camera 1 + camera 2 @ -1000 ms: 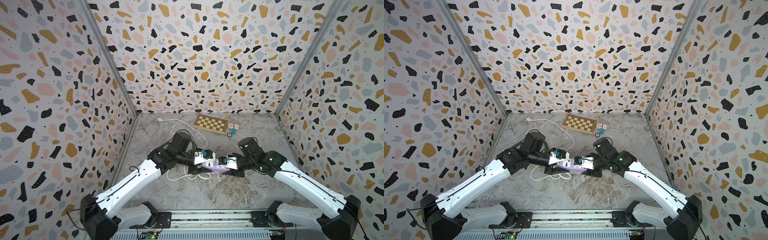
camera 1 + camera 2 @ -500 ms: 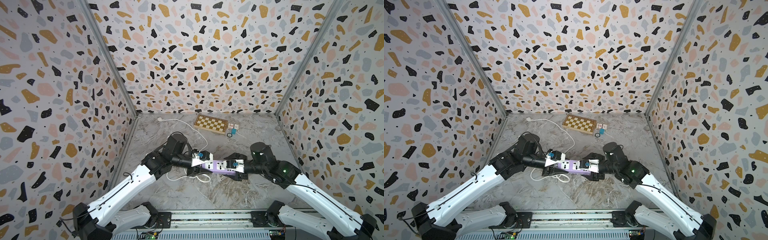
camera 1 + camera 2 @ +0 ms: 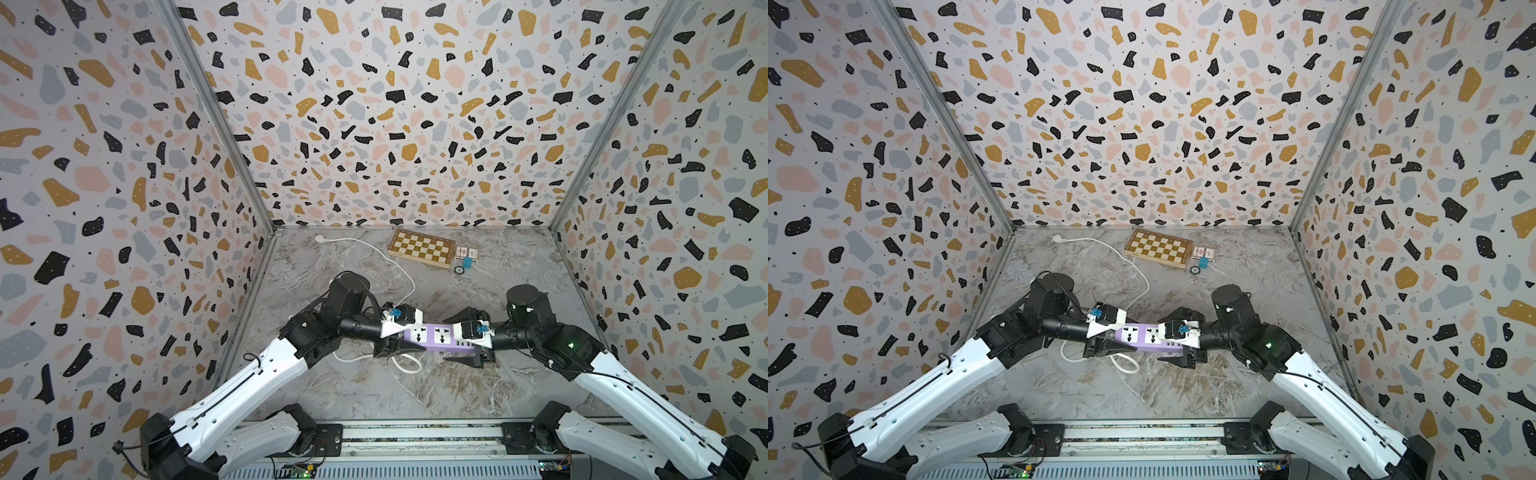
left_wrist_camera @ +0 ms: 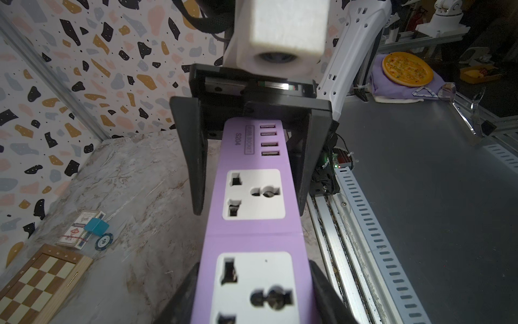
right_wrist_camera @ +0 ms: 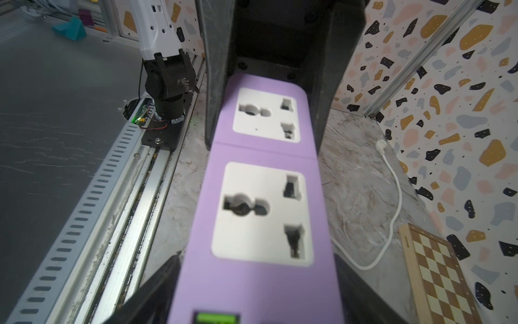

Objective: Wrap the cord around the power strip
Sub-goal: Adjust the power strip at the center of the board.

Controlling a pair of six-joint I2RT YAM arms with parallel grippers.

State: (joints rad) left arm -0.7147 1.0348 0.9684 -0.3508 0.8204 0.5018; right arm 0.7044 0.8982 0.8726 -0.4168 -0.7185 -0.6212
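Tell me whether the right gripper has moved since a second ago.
Yes. The right gripper has risen higher above the table.

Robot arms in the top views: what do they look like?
The left arm and the right arm have long white shells with black joints; a thin black cable runs along each. Each wrist carries a white camera housing with a blue part, then flat black jaws. A green light glows on the right arm.

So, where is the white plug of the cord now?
In both top views the plug lies on the table in the far left corner, left of the chessboard.
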